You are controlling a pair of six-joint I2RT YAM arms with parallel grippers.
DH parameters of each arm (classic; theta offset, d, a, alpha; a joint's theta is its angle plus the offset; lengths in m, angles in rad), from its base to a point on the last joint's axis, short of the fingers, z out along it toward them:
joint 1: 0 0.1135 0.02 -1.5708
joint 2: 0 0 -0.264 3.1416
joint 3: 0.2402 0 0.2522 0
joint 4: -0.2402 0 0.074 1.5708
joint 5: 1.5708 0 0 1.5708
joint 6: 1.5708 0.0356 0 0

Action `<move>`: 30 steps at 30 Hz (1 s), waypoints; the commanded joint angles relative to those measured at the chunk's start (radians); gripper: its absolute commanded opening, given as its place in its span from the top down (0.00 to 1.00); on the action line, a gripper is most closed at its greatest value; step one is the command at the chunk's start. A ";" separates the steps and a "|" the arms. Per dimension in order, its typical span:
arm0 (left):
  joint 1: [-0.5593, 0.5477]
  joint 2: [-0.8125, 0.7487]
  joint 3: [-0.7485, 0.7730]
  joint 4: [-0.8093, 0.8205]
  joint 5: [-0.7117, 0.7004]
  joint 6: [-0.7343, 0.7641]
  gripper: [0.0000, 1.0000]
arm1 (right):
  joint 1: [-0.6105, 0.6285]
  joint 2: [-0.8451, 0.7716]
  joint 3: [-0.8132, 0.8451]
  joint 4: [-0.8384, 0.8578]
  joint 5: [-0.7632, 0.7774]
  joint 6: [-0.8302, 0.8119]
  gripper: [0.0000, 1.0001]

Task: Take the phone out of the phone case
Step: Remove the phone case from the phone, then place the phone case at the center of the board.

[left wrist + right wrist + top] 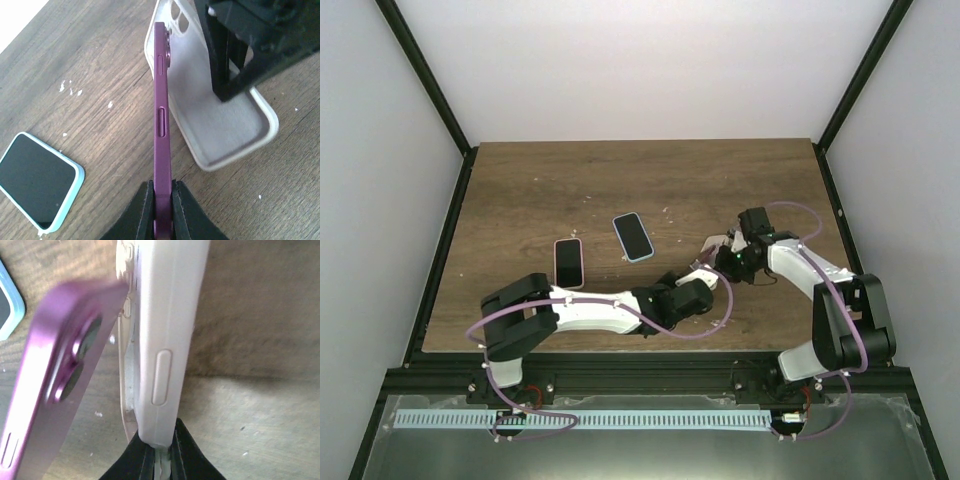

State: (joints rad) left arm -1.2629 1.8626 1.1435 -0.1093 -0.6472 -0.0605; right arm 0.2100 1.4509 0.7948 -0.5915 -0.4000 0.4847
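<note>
Left wrist: your left gripper (162, 192) clamps the purple phone (161, 100); your right gripper (160, 447) pinches the empty white case (170, 305).

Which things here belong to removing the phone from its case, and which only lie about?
Job: purple phone in the left gripper; white case in the right gripper.
Lying about: phone in pink case; phone in light blue case.

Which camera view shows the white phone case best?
The left wrist view: the white case faces the camera and its empty inside is visible. The right wrist view shows only its side edge. The top external view shows only a small pale shape.
</note>
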 commanded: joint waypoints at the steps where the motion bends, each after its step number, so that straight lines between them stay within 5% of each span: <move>1: -0.004 -0.102 -0.024 0.024 -0.047 -0.025 1.00 | -0.058 -0.008 0.091 0.066 0.103 -0.158 0.99; 5: -0.009 -0.213 -0.088 0.105 -0.050 -0.017 1.00 | -0.115 0.045 0.164 0.143 0.060 -0.490 0.99; 11: -0.007 -0.212 -0.062 0.075 -0.102 0.020 1.00 | -0.304 0.297 0.491 -0.175 -0.199 -0.909 0.99; 20: -0.008 -0.197 -0.083 0.119 -0.079 0.039 1.00 | -0.528 0.644 0.849 -0.641 -0.242 -1.165 0.99; 27: -0.008 -0.173 -0.081 0.100 -0.061 0.030 1.00 | -0.561 0.748 0.961 -0.717 -0.155 -1.188 0.98; 30: -0.007 -0.158 -0.076 0.096 -0.081 0.035 1.00 | -0.561 0.806 1.034 -0.714 -0.127 -1.177 0.88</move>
State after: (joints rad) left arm -1.2671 1.6886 1.0599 -0.0536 -0.6941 -0.0257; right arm -0.3538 2.1971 1.7302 -1.2461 -0.5854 -0.6590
